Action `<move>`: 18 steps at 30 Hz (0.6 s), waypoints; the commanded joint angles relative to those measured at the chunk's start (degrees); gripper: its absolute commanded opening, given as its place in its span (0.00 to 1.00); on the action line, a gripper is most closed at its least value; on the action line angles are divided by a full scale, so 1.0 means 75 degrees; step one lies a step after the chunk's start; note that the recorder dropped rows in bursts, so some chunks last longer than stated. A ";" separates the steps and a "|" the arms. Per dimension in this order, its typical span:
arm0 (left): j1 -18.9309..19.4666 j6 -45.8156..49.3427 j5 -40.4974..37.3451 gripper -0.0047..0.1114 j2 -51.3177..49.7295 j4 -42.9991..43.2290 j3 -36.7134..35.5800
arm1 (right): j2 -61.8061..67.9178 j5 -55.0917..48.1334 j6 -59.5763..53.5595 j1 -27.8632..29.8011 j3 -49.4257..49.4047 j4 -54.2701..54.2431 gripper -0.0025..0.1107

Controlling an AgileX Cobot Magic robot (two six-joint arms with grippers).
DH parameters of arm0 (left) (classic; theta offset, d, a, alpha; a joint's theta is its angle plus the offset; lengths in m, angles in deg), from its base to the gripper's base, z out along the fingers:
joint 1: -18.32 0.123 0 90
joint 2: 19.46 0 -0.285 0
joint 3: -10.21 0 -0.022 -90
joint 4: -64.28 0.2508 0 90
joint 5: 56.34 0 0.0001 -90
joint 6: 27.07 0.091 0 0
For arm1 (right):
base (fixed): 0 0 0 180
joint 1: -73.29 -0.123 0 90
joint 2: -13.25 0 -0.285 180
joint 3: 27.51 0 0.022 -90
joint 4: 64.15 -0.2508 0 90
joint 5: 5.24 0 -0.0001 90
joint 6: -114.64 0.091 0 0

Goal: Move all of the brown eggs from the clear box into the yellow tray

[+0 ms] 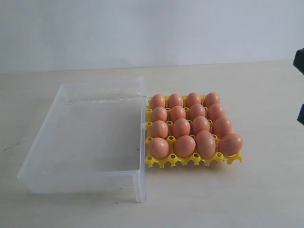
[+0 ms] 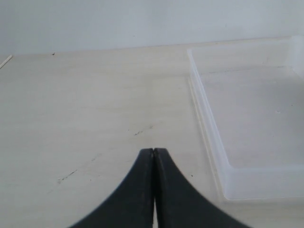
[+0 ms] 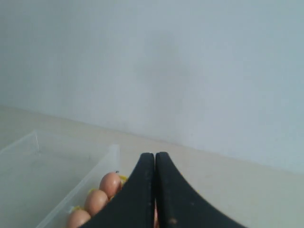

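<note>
The clear box [image 1: 140,142] lies on the left of the table with no eggs in it. Against its right wall stands the yellow tray [image 1: 190,160], and several brown eggs [image 1: 181,127] fill its cups in rows. In the left wrist view my left gripper [image 2: 153,151] is shut and empty over bare table, a little apart from a corner of the clear box [image 2: 216,142]. My right gripper [image 3: 155,154] is also shut with nothing in it. It is held high, short of the tray, with three brown eggs [image 3: 110,184] and the clear box's wall [image 3: 80,187] showing beside it.
The pale table [image 1: 228,199] runs out to a white back wall [image 1: 152,28]. Dark parts of the right arm [image 1: 299,61] show at the right edge of the exterior view. The left arm does not show there.
</note>
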 commanded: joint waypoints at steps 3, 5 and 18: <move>-0.0035 -0.0001 0.0067 0.04 0.0018 -0.0028 0.0031 | -0.1191 -0.1522 0.0022 0.0042 0.0035 0.0790 0.02; -0.0035 -0.0001 0.0067 0.04 0.0018 -0.0028 0.0031 | -0.1684 -0.2293 0.0022 0.0169 0.0016 0.0759 0.02; -0.0035 -0.0001 0.0067 0.04 0.0018 -0.0028 0.0031 | -0.4292 -0.1340 0.0022 0.2186 -0.2419 -0.0278 0.02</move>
